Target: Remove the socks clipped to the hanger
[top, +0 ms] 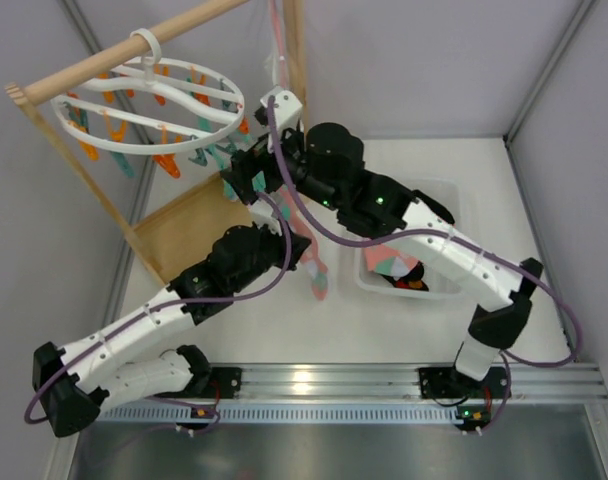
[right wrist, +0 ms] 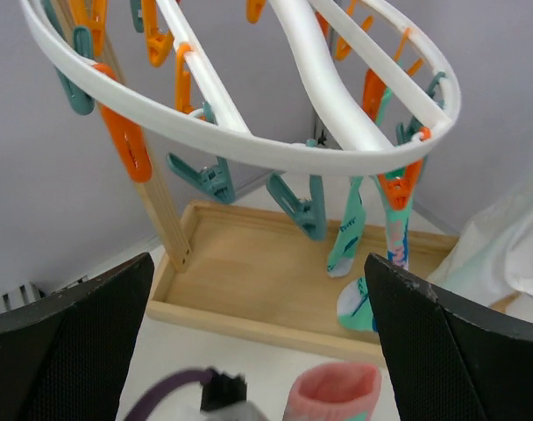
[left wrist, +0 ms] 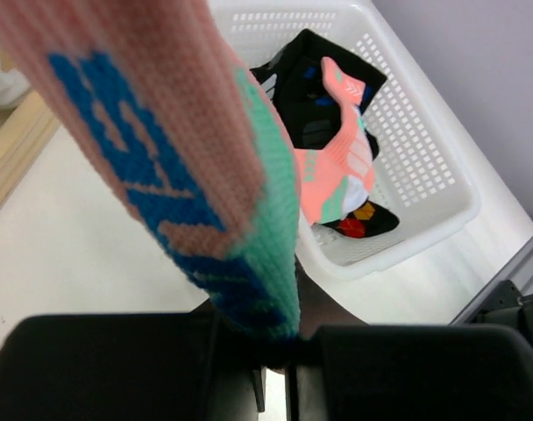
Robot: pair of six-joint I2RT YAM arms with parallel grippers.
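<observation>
You see the hanger (right wrist: pixel 319 79) at 11 o'clock with teal socks (right wrist: pixel 350 232) clipped on it. Your left end effector (left wrist: pixel 280 351) is clamped on a pink sock (left wrist: pixel 161 149) at centre. Your right end effector (right wrist: pixel 258 289) gapes wide, empty, near the hanger's rim.

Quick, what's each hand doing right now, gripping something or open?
Left hand: closed on the pink sock.
Right hand: open, empty.

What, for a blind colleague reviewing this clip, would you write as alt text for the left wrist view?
The left gripper is shut on the end of a pink sock with blue and teal patches that fills the upper left. Behind it, a white basket holds several more socks.
</observation>
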